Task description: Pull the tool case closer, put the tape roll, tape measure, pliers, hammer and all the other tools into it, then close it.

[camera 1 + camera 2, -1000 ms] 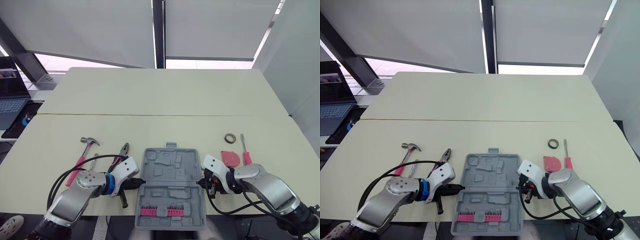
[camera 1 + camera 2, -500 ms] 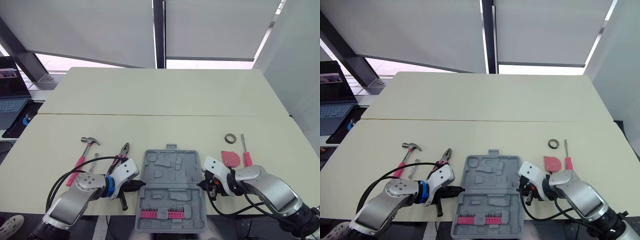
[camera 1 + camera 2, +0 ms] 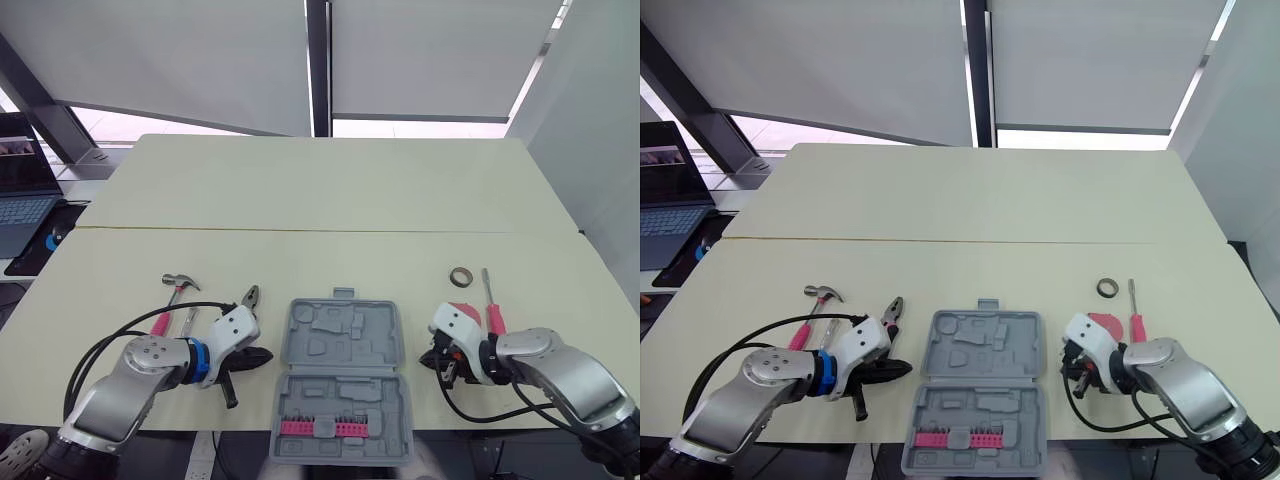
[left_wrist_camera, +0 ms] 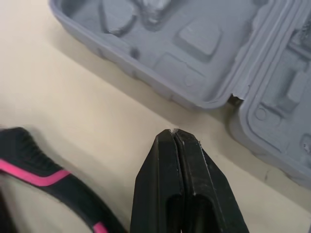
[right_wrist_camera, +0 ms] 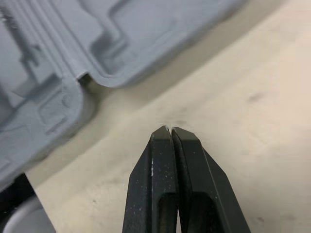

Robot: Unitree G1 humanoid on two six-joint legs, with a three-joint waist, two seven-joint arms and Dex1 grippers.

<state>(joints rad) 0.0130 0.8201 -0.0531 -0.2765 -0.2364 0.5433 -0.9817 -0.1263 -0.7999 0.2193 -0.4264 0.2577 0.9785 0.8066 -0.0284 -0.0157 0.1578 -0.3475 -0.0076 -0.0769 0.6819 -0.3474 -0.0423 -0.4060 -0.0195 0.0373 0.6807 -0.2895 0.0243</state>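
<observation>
While the tool case lies open, left fingers and right fingers, each pressed together, sit just off its side edges.

Tape measure half hidden behind right arm, pliers handles under left arm, laptop cut off at edge

Left claw and right claw, both closed

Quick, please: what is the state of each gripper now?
Left gripper: closed, holding nothing.
Right gripper: closed, holding nothing.
</observation>
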